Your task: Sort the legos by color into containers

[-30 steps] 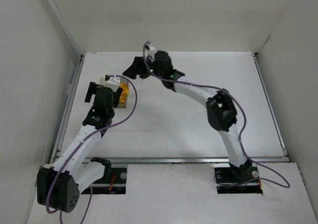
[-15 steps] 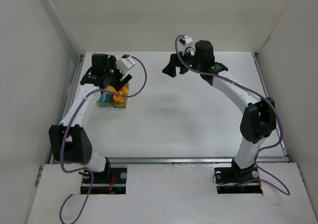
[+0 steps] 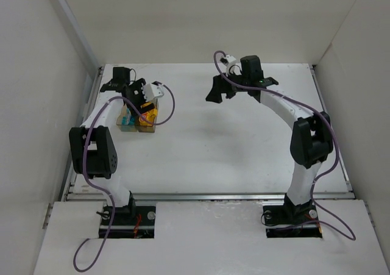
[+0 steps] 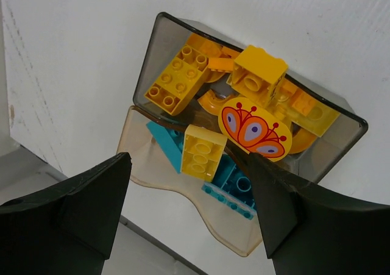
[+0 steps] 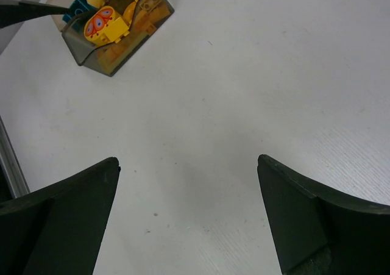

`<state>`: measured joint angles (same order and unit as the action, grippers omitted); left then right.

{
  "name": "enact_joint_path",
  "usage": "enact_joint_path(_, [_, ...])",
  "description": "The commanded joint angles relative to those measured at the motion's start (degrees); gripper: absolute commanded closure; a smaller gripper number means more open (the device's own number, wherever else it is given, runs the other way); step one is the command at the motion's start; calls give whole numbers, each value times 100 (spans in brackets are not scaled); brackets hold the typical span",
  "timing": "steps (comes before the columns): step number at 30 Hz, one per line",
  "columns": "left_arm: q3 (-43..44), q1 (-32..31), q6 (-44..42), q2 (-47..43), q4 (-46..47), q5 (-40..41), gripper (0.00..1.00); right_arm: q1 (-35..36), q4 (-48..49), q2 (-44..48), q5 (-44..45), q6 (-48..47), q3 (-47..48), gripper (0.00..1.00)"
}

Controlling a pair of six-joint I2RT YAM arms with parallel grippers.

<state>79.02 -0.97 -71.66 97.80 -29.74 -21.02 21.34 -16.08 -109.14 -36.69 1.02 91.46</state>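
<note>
The two boxes (image 3: 138, 128) stand joined side by side on the desk (image 3: 231, 147), near its left edge and towards the far side. Seen from above, the long axis of the pair goes from left to right. The clear tan box (image 4: 143, 147) is on the left, next to the edge of the desk, and the dark grey box (image 4: 151, 61) is on the right.

The dark grey box holds yellow and orange pieces. A long yellow brick (image 4: 177, 83) lies there with its studs up, and its long axis points diagonally towards a corner of the box. A square yellow block (image 4: 261, 74) sits tipped on top of the heap. A round yellow piece (image 4: 255, 128) with an orange printed pattern lies at the wall between the two boxes.

The clear tan box holds cyan pieces (image 4: 234, 183). On them lies a small yellow brick (image 4: 204, 152), hollow underside facing up, with its long axis pointing towards the grey box.

The left tool (image 4: 189, 162) hangs just above the boxes, its fingers apart, with nothing between them. The right tool (image 5: 187, 162) is well apart from the boxes, over bare desk, with its fingers wide apart and holding nothing.
</note>
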Motion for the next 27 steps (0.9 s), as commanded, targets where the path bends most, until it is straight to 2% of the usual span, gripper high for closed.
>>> enact_joint_path(1, [376,36,-402,141,-252,-236,26,-51,61,16,-313,-163,311,0])
enact_joint_path(13, [404,299,-1034,407,-463,-175,28,-51,113,-90,-489,-163,197,0])
enact_joint_path(27, [403,247,-1034,740,-243,-228,28,-51,61,-195,-541,-163,144,0])
